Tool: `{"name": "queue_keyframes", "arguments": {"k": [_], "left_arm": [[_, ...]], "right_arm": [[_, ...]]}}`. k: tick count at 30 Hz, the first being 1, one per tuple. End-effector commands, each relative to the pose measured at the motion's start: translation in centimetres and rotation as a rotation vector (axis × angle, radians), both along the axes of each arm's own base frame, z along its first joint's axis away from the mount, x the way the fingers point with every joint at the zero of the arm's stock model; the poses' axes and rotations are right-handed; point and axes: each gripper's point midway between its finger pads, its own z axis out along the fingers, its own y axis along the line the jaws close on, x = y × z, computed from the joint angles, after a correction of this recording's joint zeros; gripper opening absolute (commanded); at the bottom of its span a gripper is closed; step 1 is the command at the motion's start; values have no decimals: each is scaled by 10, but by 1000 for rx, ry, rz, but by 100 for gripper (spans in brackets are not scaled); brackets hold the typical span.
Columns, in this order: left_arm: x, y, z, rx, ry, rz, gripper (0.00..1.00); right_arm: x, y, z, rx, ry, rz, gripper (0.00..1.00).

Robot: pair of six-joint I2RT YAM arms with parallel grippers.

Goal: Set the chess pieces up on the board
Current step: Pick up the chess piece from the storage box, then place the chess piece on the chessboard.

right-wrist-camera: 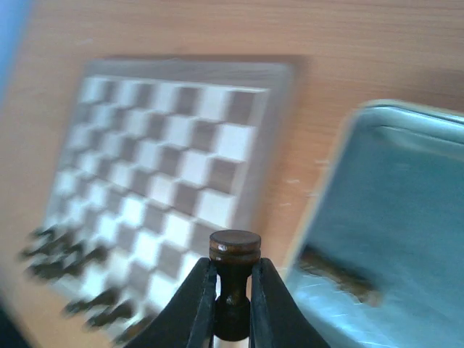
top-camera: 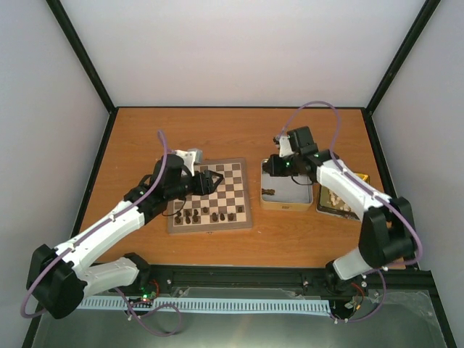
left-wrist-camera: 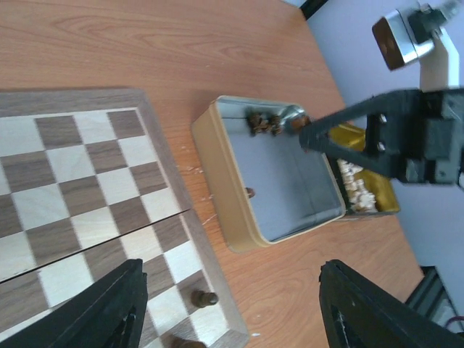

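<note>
Orange-brown wooden table (top-camera: 239, 138), enclosed by plain white walls and black frame posts. The board (top-camera: 233, 190) lies flat left of centre: a square of dark-brown and cream checks with a pale tan border. In the left wrist view a thin seam runs across it. Tiny dark chess pieces (top-camera: 206, 214) stand in a loose row on its near squares, and one stands alone on an edge square close to the left arm's camera.

The left gripper (top-camera: 212, 181) hovers over the board's far left part. Its two black fingers (left-wrist-camera: 109, 312) are spread wide apart and hold nothing.

Just right of the board sits a rectangular silver tin (top-camera: 286, 206) with a cream outer wall. A few loose dark pieces (left-wrist-camera: 264, 123) lie in one corner of it, and another rests by its left wall. Beside it, further right, a gold tin (top-camera: 360, 176) holds cream-white pieces (left-wrist-camera: 355, 183).

The right gripper (right-wrist-camera: 233, 290) is over the silver tin's far left corner. Its fingers are closed around the stem of one dark brown chessman (right-wrist-camera: 235, 246) with a flat round top, held upright. The right wrist view is blurred, and the board and tin rim show behind it.
</note>
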Motion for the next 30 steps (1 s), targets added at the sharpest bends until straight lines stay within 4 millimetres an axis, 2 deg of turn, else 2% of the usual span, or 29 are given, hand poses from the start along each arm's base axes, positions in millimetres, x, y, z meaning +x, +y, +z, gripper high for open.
{"name": "queue_keyframes", "arguments": {"k": [1, 5, 8, 13, 16, 19, 21, 23, 25, 30], "left_arm": [[3, -12, 46, -147, -71, -32, 67], [-5, -21, 78, -244, -112, -91, 72], [-14, -26, 95, -314, -150, -151, 75], [-29, -36, 102, -382, -158, -246, 78], [-33, -38, 105, -407, -165, -280, 78], [-26, -33, 94, -359, -155, -230, 78], [-10, -16, 72, -260, -129, -90, 77], [1, 3, 54, -165, -124, 31, 77], [8, 20, 45, -93, -137, 116, 77], [14, 54, 44, 45, -206, 248, 78]], "right_arm": [[-49, 41, 42, 285, -77, 316, 7], [-80, 59, 95, 471, -241, 521, 7], [-104, 66, 123, 566, -306, 676, 7], [-128, 74, 142, 628, -334, 820, 7], [-126, 79, 144, 616, -318, 804, 8], [-107, 79, 131, 574, -198, 644, 10], [-99, 78, 105, 581, 5, 483, 10], [-105, 73, 70, 555, 216, 350, 8], [-115, 66, 41, 478, 348, 240, 6], [-143, 63, 12, 375, 571, 100, 9]]}}
